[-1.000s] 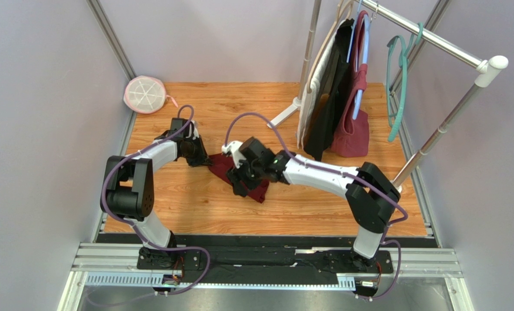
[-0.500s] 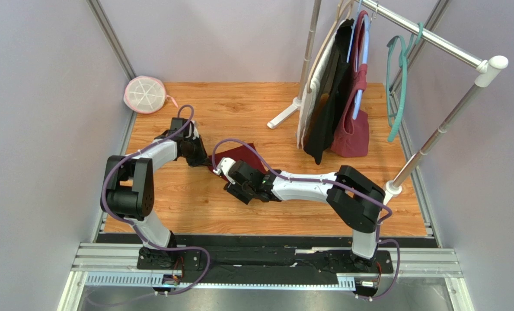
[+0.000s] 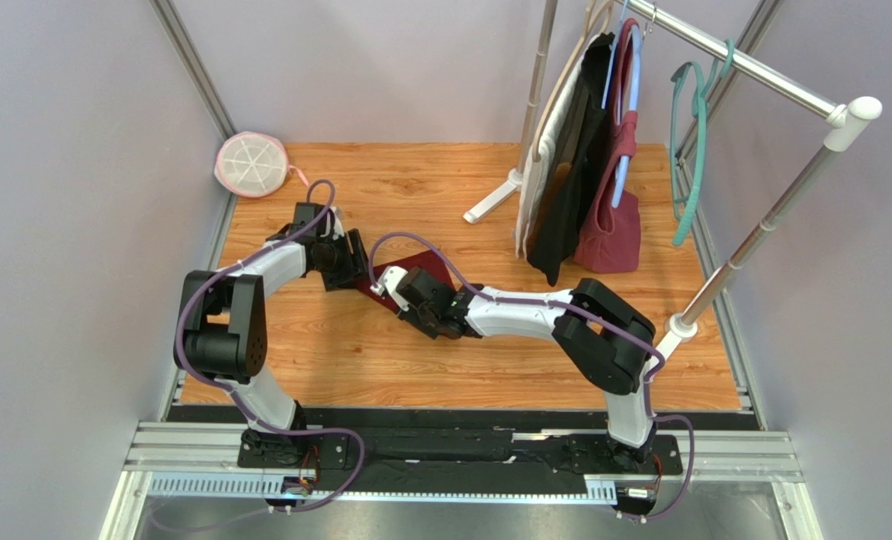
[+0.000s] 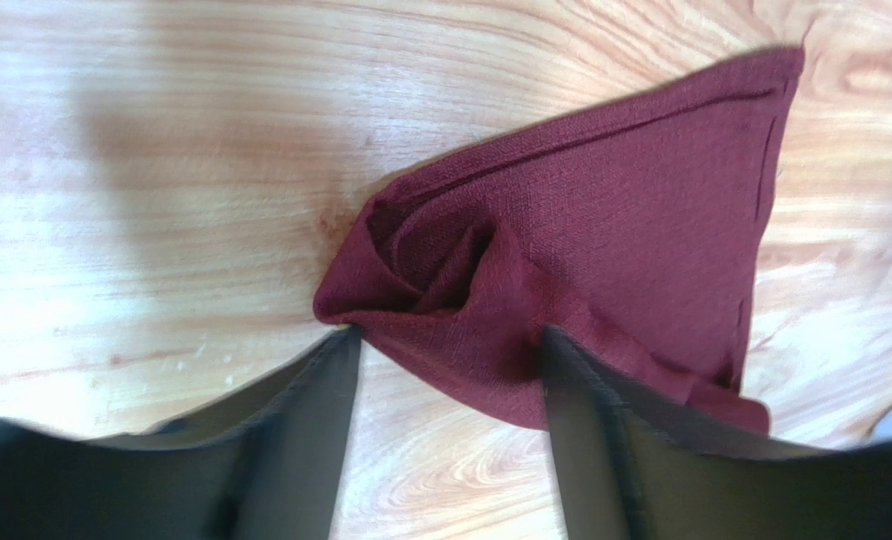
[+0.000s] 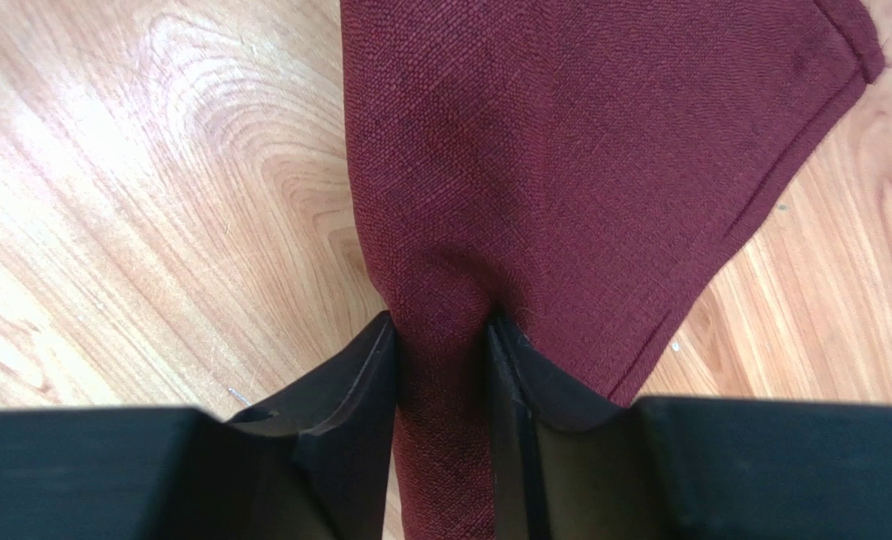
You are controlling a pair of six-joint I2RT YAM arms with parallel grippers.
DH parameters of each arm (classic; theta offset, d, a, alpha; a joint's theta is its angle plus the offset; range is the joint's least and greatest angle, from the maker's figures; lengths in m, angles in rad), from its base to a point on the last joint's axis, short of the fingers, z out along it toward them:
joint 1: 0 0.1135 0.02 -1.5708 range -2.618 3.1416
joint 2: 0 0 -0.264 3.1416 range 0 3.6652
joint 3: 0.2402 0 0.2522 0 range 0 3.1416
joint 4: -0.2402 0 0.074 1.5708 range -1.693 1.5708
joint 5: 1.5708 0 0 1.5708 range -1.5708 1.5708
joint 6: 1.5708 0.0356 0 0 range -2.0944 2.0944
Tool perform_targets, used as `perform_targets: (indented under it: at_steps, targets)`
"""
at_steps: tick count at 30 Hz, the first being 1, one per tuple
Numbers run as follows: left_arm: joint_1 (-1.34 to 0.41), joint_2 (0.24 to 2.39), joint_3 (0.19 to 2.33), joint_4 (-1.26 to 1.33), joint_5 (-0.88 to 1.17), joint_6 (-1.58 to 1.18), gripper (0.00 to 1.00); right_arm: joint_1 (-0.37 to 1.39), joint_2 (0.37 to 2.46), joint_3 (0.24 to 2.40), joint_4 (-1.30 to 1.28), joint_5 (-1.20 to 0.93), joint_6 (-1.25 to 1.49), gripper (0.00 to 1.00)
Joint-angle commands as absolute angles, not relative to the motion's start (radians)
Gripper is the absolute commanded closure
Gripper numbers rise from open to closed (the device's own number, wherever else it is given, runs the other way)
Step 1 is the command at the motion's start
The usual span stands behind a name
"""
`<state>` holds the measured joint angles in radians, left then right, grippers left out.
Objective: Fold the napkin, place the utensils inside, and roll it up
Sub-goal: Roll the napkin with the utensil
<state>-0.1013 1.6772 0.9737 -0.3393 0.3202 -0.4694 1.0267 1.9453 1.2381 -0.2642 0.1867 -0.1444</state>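
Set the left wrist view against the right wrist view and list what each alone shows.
Left wrist only: the left gripper is open, with a crumpled corner of the napkin lying loose between its fingers. Right wrist only: the right gripper is pinched on a bunched fold of the cloth. Both: the maroon napkin lying on the wooden table.

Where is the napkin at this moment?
In the top view, the napkin lies left of centre on the table, pinched by the right gripper, beside the open left gripper.
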Motion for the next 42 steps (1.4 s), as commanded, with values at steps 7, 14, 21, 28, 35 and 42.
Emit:
perform_targets:
  at_steps: [7, 14, 21, 28, 35, 42]
  targets:
    - [-0.095, 1.428, 0.944, -0.327, 0.181, -0.489, 0.21, 0.911, 2.016, 1.275, -0.434, -0.354, -0.038, 0.75]
    - [-0.095, 1.41, 0.868, -0.29, 0.198, -0.482, 0.21, 0.835, 2.072, 1.318, -0.457, -0.561, 0.02, 0.76]
    - [-0.095, 1.407, 0.844, -0.293, 0.166, -0.485, 0.23, 0.746, 2.147, 1.358, -0.463, -0.738, 0.1, 0.77]
    - [-0.095, 1.445, 0.842, -0.29, 0.163, -0.485, 0.23, 0.695, 2.235, 1.408, -0.488, -0.873, 0.126, 0.77]
    - [-0.095, 1.523, 0.85, -0.23, 0.198, -0.488, 0.26, 0.664, 2.293, 1.437, -0.491, -0.939, 0.141, 0.76]
    - [-0.095, 1.591, 0.887, -0.212, 0.224, -0.488, 0.58, 0.655, 2.29, 1.453, -0.492, -0.946, 0.147, 0.73]
